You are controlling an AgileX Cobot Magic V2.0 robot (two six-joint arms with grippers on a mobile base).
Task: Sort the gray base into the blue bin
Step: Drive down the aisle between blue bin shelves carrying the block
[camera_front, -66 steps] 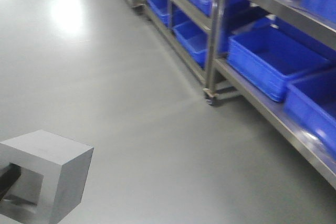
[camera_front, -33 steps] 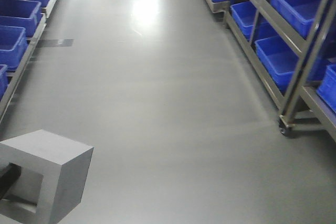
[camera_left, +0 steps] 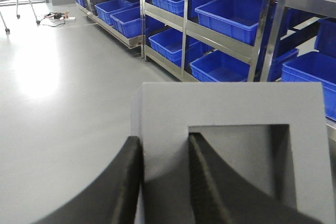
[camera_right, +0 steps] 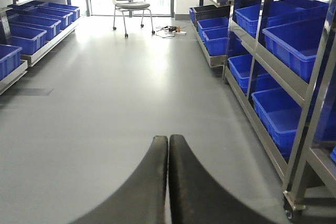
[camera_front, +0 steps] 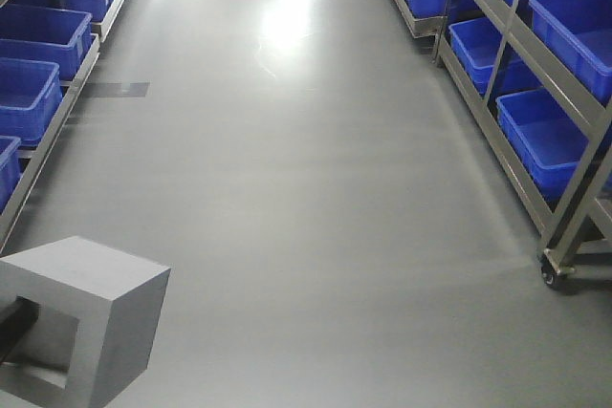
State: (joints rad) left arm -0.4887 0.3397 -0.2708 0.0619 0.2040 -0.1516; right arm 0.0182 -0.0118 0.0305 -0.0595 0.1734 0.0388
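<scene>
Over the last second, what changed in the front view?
The view swung left: the right-hand rack slid toward the right edge, and the left-hand rack came into view. The gray base stayed clamped in the left gripper, same spot in frame.

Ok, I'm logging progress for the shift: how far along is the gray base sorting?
Done: the gray base is off the floor, clamped by the left gripper, one finger inside its recess, one outside the wall. In hand: it hangs between racks of blue bins. Left: setting it in a blue bin; it sits in none yet. The right gripper is shut, empty.
</scene>
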